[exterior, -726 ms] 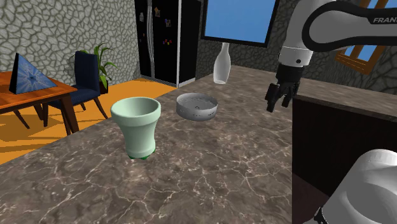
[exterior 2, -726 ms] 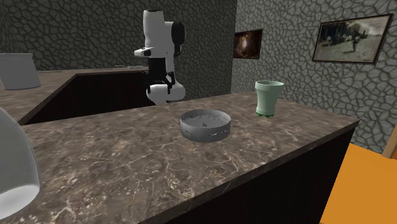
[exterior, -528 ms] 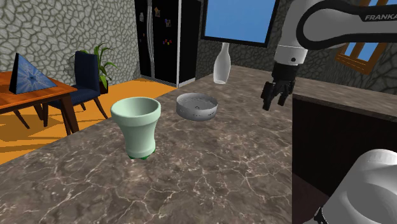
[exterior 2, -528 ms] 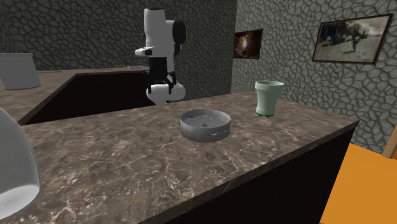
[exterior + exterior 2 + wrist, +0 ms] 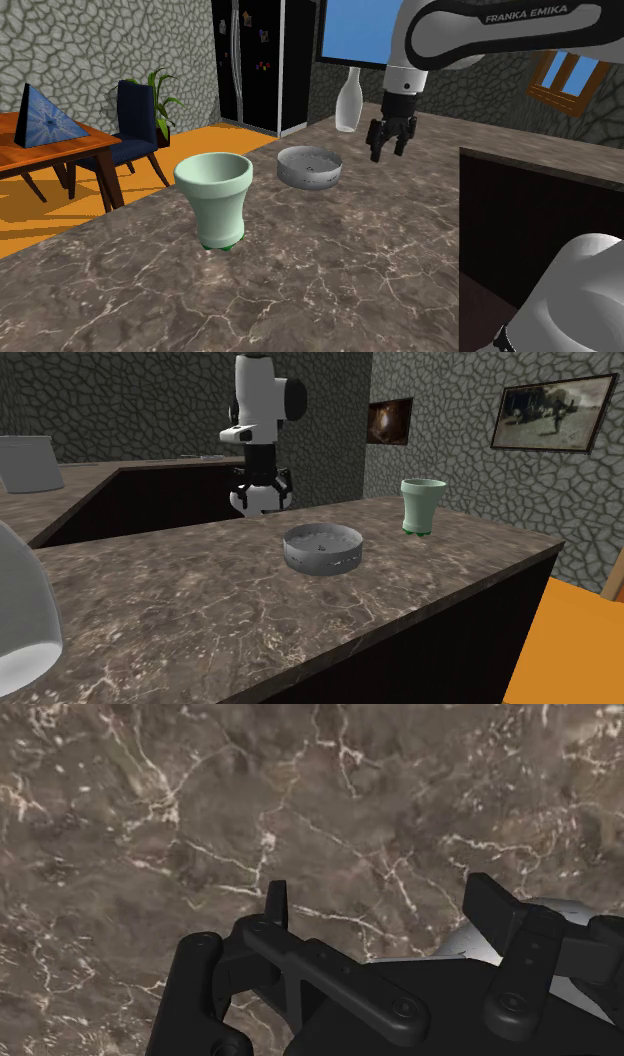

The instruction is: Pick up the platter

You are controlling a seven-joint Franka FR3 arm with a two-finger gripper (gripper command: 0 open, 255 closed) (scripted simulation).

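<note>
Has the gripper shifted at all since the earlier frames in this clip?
Yes. In the shoulder view the gripper has swung left across the counter, closing on the white vase and the grey platter, which stayed put.

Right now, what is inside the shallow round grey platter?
Nothing visible lies in the shallow round grey platter, just its own speckled grey floor. Its near wall covers the front strip of that floor.
</note>
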